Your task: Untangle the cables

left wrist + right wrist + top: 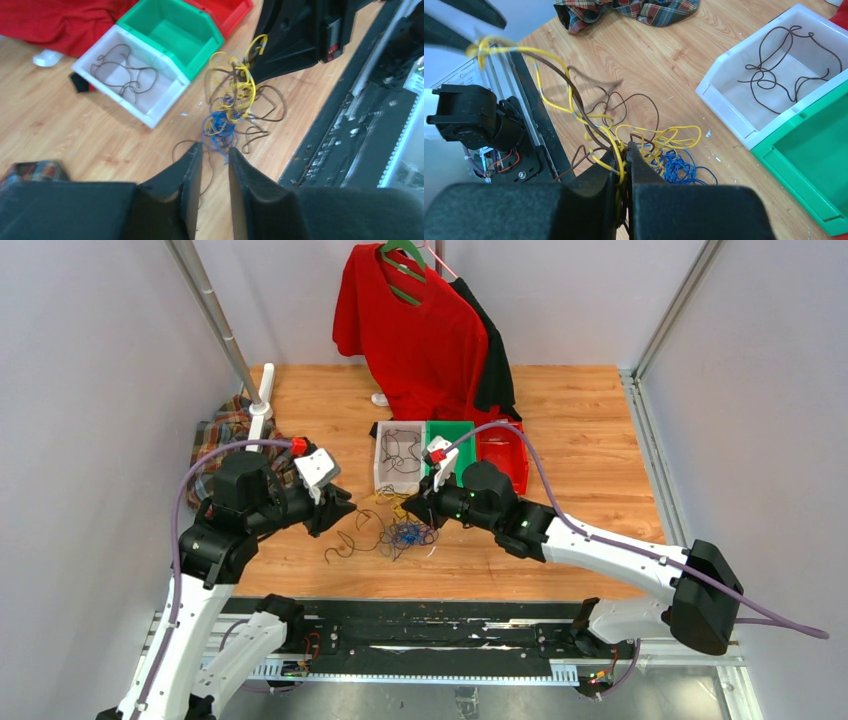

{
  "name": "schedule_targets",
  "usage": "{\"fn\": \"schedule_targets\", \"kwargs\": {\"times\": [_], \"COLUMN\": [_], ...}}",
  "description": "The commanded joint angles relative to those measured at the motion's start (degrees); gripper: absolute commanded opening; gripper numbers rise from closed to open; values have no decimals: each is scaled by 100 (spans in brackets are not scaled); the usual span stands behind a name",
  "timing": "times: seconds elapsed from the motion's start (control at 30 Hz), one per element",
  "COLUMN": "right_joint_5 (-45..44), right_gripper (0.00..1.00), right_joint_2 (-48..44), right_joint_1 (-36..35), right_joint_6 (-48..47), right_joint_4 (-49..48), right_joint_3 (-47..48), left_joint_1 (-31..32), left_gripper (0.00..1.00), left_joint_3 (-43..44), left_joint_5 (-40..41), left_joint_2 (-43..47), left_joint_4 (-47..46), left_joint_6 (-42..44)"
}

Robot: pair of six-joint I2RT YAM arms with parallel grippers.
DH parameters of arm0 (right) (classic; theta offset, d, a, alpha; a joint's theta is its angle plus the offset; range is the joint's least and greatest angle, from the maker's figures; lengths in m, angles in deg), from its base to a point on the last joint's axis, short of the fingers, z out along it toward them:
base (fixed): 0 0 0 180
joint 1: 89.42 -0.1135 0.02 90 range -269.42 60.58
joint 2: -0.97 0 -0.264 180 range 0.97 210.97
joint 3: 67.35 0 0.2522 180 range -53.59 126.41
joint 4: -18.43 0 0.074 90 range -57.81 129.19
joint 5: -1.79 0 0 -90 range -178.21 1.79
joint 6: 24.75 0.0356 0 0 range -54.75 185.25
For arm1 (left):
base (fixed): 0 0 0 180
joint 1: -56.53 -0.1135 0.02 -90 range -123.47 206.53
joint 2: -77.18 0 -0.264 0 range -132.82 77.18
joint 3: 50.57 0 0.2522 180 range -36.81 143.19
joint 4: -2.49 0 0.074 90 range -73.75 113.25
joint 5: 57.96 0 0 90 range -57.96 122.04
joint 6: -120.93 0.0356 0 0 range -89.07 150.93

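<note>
Finds the cables in one loose snarl on the wooden table, between the two grippers and just in front of the white bin. Thin as thread against the fingers: yellow loops on top, a tight blue scribble low in the heap, dark brown curls straggling toward the near edge. Sees the right gripper pinched together on yellow and brown strands, holding them raised off the wood (the yellow runs up out of focus at the upper left of that wrist view). Shows the left gripper high above the table, its fingers a narrow gap apart, a brown strand visible through that gap; cannot tell whether touched. Notes a separate brown cable coiled alone in the white bin, beside the green bin.
</note>
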Motion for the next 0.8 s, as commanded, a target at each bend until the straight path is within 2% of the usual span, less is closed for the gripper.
{"fn": "schedule_targets", "kwargs": {"times": [0.0, 0.07, 0.2, 0.27, 0.43, 0.57, 0.77], "right_joint_5": [189, 304, 452, 474, 538, 603, 492], "right_gripper": [1, 1, 1, 1, 1, 1, 1], "right_joint_2": [-14, 14, 22, -9, -85, -68, -175], "right_joint_1": [6, 6, 6, 6, 6, 5, 6], "right_joint_6": [198, 268, 310, 335, 389, 415, 409], "right_joint_4": [-223, -288, -301, -295, -306, -315, -305], "right_joint_3": [71, 167, 318, 354, 392, 409, 254], "left_joint_1": [-9, -8, -9, -8, -8, -7, -7], "left_gripper": [48, 57, 64, 67, 65, 49, 7], "left_joint_3": [-105, -161, -363, -433, -629, -763, -690], "left_joint_5": [-729, -835, -684, -1006, -1326, -901, -357], "left_joint_2": [-94, -251, -265, -189, -178, -36, 202], "left_joint_4": [68, -9, -581, -713, -790, -1236, -1420], "left_joint_6": [-256, -441, -844, -928, -1087, -1320, -1254]}}
